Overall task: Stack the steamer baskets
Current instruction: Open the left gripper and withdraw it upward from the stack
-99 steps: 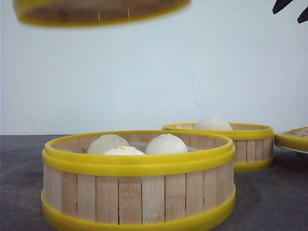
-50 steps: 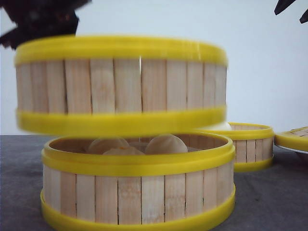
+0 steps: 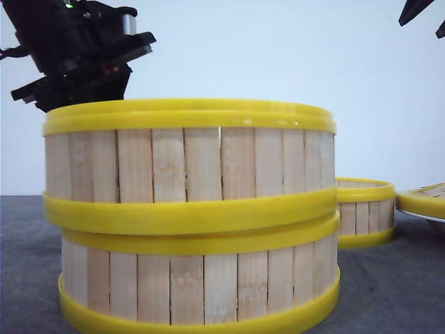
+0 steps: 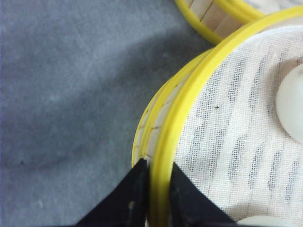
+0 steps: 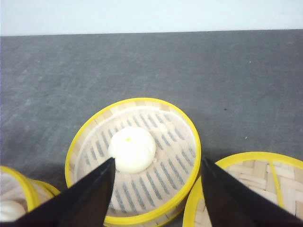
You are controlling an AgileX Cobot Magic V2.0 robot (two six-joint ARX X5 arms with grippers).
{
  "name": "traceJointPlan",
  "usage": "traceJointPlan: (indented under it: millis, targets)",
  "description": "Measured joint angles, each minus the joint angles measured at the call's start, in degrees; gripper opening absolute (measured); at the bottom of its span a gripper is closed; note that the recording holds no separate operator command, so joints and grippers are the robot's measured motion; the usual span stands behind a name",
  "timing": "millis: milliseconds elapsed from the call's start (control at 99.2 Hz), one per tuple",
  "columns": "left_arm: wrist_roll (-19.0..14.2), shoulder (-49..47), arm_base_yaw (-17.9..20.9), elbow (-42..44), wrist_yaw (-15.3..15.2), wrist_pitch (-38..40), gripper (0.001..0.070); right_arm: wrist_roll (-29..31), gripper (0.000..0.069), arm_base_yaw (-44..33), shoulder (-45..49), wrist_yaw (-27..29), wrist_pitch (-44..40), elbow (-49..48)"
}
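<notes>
Three steamer baskets (image 3: 188, 156), two stacked.

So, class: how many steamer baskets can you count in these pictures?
3: a top basket stacked on a bottom basket in front, and a single basket behind on the right, holding one bun.

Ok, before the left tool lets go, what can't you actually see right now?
- Front view: upper basket covers the lower basket opening; its contents are hidden.
- Front view: right tool cut off by the corner.
- Left wrist view: left tool pinches the upper rim; seating further round is out of frame.
- Third basket: near rim behind the fingers.
</notes>
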Motion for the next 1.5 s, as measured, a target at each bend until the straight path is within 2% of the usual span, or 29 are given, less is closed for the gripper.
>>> traceJointPlan:
  millis: [807, 877, 998, 1059, 1371, 1502]
  targets:
    - [0.13, 1.40, 0.50, 0.00, 0.48, 1.25, 0.0031, 0.00, 0.0346, 0.00, 0.00, 0.00, -0.52, 0.00]
    - [0.11, 1.40, 0.50, 0.00, 0.63, 1.31, 0.0055, 0.00, 0.0345, 0.00, 0.00, 0.00, -0.50, 0.00]
    - [0.11, 1.40, 0.63, 0.00, 0.63, 1.75, 0.0158, 0.00, 0.0345, 0.00, 0.00, 0.00, -0.50, 0.00]
    - [0.11, 1.40, 0.66, 0.00, 0.63, 1.81, 0.0184, 0.00, 0.0345, 0.00, 0.00, 0.00, -0.50, 0.00]
    - [0.11, 0.81, 0.68, 0.00, 0.63, 2.75, 0.0199, 0.00, 0.0346, 0.00, 0.00, 0.00, -0.52, 0.00]
    - [-0.15, -4.87, 0.76, 0.00, 0.46, 6.56, 0.0199, 0.00, 0.0345, 0.00, 0.04, 0.17, -0.33, 0.00]
